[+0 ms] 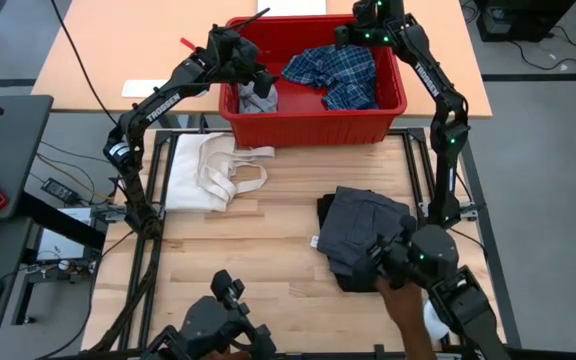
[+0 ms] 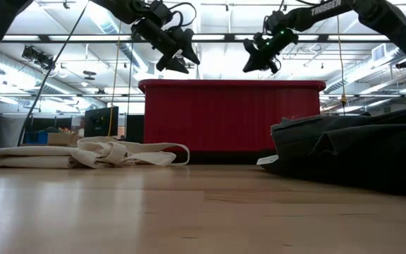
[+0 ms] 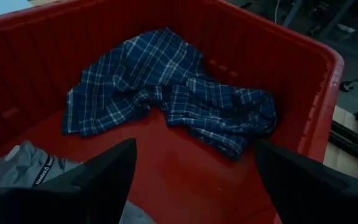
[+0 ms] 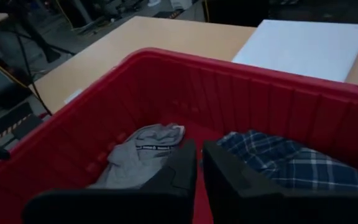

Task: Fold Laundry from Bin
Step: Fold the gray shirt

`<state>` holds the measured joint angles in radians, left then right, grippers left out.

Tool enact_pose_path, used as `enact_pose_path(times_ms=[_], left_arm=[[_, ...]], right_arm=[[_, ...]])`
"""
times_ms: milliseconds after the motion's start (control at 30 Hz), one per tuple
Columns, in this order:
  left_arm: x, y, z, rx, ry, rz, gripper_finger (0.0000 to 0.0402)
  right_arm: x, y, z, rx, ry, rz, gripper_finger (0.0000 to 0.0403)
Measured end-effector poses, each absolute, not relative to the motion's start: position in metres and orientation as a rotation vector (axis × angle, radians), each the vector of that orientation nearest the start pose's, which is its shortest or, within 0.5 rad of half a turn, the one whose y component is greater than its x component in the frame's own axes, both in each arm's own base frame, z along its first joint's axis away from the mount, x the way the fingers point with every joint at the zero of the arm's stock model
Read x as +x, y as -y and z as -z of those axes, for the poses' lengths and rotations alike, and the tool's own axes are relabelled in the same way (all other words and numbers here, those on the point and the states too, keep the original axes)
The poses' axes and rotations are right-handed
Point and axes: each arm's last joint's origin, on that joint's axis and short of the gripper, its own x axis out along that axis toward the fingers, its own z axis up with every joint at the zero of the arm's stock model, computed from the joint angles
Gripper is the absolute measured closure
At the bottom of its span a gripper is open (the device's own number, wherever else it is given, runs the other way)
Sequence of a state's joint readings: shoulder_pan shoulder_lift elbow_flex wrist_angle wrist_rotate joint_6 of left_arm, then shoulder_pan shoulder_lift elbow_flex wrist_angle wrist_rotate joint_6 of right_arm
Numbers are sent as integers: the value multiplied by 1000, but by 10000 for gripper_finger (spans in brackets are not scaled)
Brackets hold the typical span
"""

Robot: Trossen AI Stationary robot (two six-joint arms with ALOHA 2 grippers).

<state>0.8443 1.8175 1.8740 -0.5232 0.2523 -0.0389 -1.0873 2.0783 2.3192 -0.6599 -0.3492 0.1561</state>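
Observation:
The red bin stands at the table's far edge. A blue-and-white plaid shirt lies crumpled in its right half, and a light grey garment lies in its left near corner. My left gripper hovers open above the bin's left side, the grey garment below it and the plaid shirt ahead of it. My right gripper hangs shut over the bin's far right corner, above the plaid shirt. A folded dark grey garment rests flat on the table at the right.
A cream-white cloth with strap loops lies on the table left of centre, in front of the bin. A person's hand reaches in at the near right, by the dark grey garment. Bare wood shows between the cloth and the garment.

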Motion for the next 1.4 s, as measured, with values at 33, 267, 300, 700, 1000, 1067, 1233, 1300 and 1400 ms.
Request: enact_pose_path(times_ms=[33,267,300,700,1000,1067,1233,1300,1400], left_arm=[[279,-303,-390,-286,-393,-589,72],[285,-308,-381,-315,-396,-564,72],[288,-311,-376,-335,-395,-544,72],[325,-345,-285,-529,-528,-558,72],[316,-355,-277,-359,-652,-878,72],[313,-358,-272,-365,-670,-883,72],[312,-371,-253,-343,-713,-918,72],[313,-376,-243,-319,-729,-916,72],[315,-383,-217,-307,-801,-904,72]], right_arm=[[221,402,-412,433,-270,755,364],[219,397,-397,468,-400,742,296],[220,398,-391,478,-419,738,282],[226,400,-320,667,-576,693,187],[247,411,-347,508,-279,666,185],[253,409,-352,473,-245,648,185],[257,407,-354,431,-231,610,185],[256,408,-353,442,-239,607,186],[255,407,-353,452,-246,584,187]])
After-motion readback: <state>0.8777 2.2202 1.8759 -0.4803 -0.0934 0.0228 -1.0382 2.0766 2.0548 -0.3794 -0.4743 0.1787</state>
